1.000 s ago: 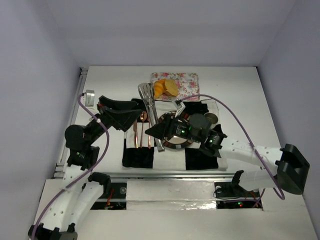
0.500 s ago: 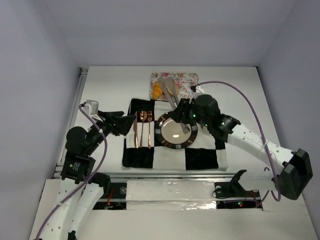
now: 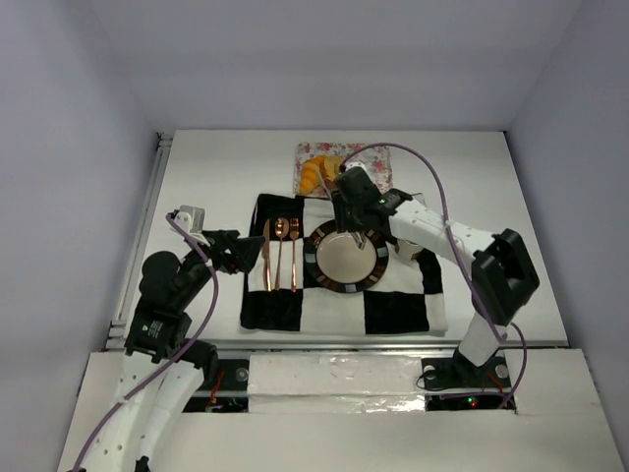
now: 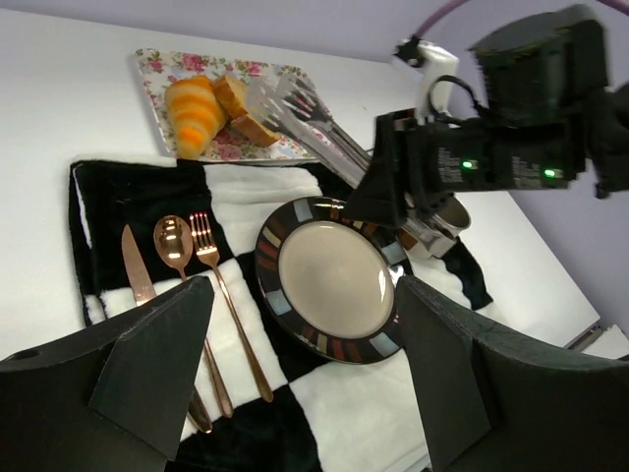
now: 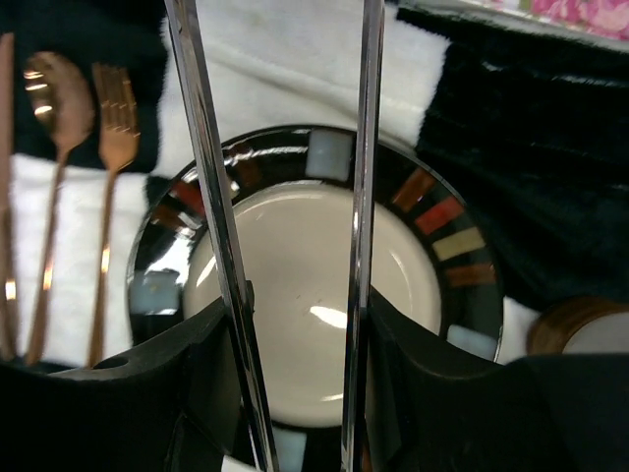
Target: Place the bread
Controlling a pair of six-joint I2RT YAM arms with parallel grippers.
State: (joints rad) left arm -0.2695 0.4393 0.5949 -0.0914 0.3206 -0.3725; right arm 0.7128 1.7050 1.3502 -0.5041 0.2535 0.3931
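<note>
The golden-orange croissant (image 3: pixel 313 176) (image 4: pixel 194 113) and the yellow-tan slice (image 4: pixel 234 96) lie on a floral tray (image 3: pixel 371 157) (image 4: pixel 162 71) at the back. My right gripper (image 3: pixel 346 208) (image 5: pixel 300 315) is shut on metal tongs (image 4: pixel 303 113) (image 5: pixel 209 197). It hovers over the far rim of the striped-rim plate (image 3: pixel 346 258) (image 4: pixel 334 277) (image 5: pixel 324 285). The tongs' tips reach over the tray, beside the slice. The plate has nothing on it. My left gripper (image 3: pixel 236 252) (image 4: pixel 305 393) is open and empty, left of the cutlery.
A black-and-white checked cloth (image 3: pixel 393 313) (image 4: pixel 364 413) lies under the plate. A copper knife (image 3: pixel 265 258), spoon (image 3: pixel 280 251) and fork (image 3: pixel 294 254) lie left of the plate. A metal cup (image 3: pixel 406 248) (image 4: pixel 439 218) stands right of it. Grey walls enclose the table.
My right arm has carried the tongs from over the plate back toward the floral tray. My left arm has pulled back to the left and nearer the table's front edge.
</note>
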